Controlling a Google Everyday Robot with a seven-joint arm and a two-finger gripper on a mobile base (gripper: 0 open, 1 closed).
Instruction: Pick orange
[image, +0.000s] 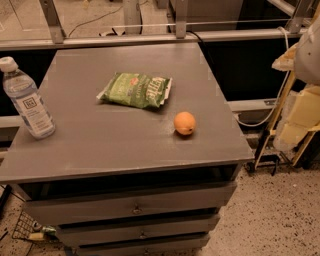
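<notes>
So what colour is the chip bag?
The chip bag is green with white lettering, in the camera view. The tool sits at the right edge.

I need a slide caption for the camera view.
Orange near a green chip bag on a grey drawer cabinet, water bottle at left; gripper at the right edge.

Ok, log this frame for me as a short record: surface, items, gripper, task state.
surface: grey cabinet with drawers, items on its top
orange: front right of the top, resting free
bag: green, lying flat mid-top, behind and left of the orange, apart from it
bottle: upright at the left edge, cap on
gripper: open, at the right edge
task state: orange not yet picked
</notes>
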